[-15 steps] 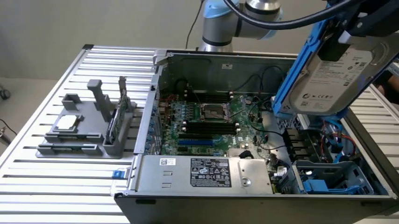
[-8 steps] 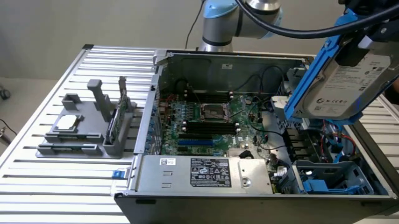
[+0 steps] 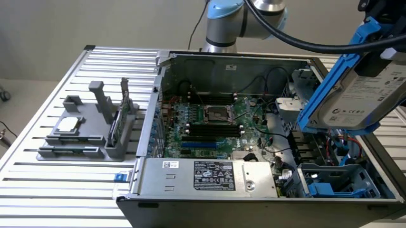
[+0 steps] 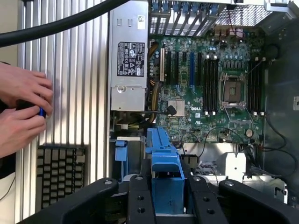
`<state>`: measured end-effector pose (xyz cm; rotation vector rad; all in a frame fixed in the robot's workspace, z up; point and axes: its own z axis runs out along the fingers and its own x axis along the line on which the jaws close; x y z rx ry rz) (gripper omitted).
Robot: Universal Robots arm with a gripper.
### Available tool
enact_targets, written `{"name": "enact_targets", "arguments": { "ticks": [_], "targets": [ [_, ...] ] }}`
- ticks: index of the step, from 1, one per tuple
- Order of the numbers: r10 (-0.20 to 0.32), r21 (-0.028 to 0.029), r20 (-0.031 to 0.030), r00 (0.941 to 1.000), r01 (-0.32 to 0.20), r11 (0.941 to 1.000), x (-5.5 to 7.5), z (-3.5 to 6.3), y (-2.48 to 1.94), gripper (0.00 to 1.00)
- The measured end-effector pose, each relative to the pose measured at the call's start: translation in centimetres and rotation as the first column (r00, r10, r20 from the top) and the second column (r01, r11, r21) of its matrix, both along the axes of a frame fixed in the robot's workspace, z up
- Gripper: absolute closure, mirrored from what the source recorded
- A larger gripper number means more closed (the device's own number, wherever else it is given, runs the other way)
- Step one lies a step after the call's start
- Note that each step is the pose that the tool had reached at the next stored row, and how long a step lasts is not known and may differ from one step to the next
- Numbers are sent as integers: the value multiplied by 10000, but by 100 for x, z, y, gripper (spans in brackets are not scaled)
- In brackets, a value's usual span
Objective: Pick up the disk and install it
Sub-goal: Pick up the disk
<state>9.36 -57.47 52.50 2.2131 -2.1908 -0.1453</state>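
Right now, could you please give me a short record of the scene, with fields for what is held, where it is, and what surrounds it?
held item: disk in its blue carrier
grip: hand closed on the carrier
disk position: raised and tilted above the open computer case, at the exterior view's right
install status: not yet seated
inside case: motherboard; power supply
outside case: grey parts fixture at the exterior view's left; person's hands near a keyboard
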Motion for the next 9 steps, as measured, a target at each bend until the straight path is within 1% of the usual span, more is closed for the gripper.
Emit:
{"name": "enact_targets", "arguments": {
  "ticks": [6, 9],
  "targets": [
    [-56, 3, 0, 10000, 56, 10000, 12, -33, -114, 67],
    [-86, 2, 0, 10000, 86, 10000, 23, -47, -160, 67]
  ]
}}
